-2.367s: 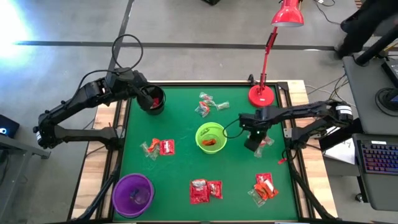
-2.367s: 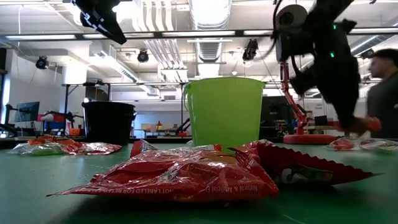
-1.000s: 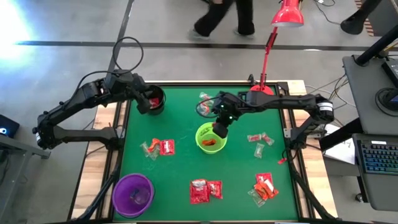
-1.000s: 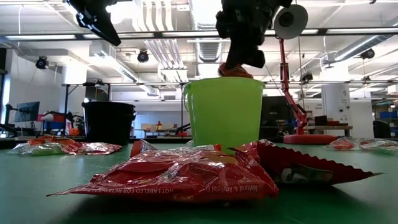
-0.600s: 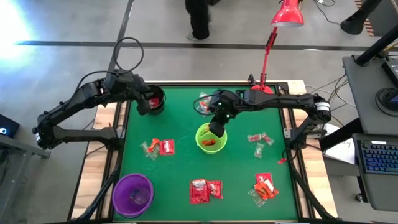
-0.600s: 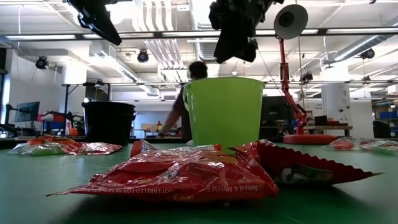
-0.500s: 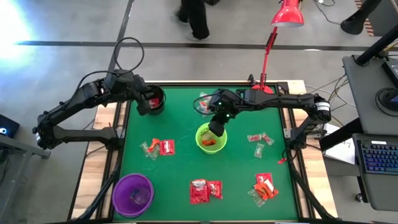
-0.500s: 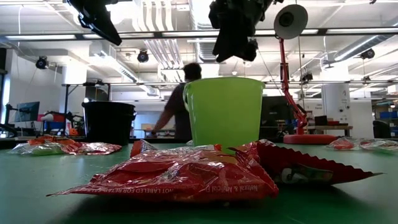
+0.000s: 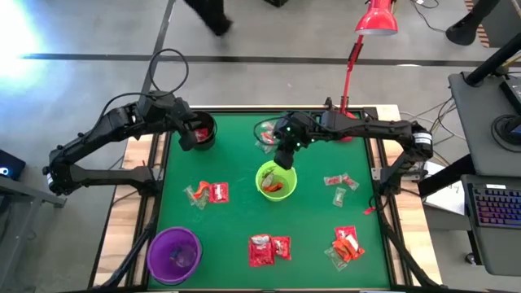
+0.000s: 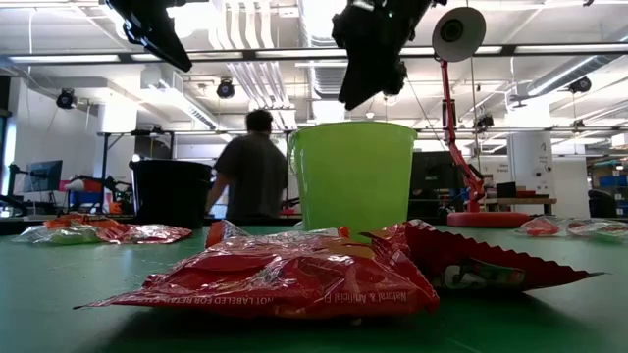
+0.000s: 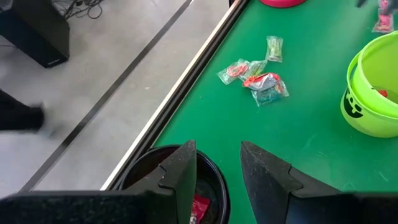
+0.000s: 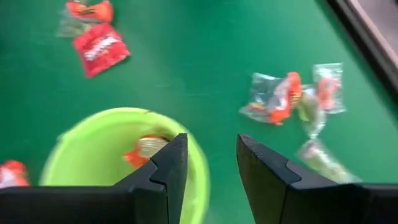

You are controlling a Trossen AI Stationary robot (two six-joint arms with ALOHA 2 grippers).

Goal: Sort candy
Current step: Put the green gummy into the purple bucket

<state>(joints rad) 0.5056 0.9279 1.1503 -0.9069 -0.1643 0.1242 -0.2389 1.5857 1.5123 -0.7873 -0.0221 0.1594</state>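
My right gripper (image 9: 283, 156) hangs open and empty over the far rim of the lime-green bowl (image 9: 275, 181). In the right wrist view an orange-wrapped candy (image 12: 145, 150) lies inside that bowl (image 12: 93, 122), below my open fingers (image 12: 211, 163). My left gripper (image 9: 193, 134) waits open over the black bowl (image 9: 201, 130), where a red candy (image 11: 199, 208) shows. Loose candy lies flat on the green table in clusters: far middle (image 9: 269, 136), left (image 9: 208, 193), near middle (image 9: 269, 248), near right (image 9: 346, 244) and right (image 9: 338, 184).
A purple bowl (image 9: 173, 254) stands at the near left corner. A red desk lamp (image 9: 343, 124) stands at the far right edge, its head (image 9: 376, 18) high above the table. A person (image 10: 250, 167) walks in the room beyond the far edge.
My right gripper, shut on an orange candy above the lime-green bowl a second ago, has opened. The candy has dropped into the bowl. The gripper has then risen a little and drawn back toward the table's far edge.
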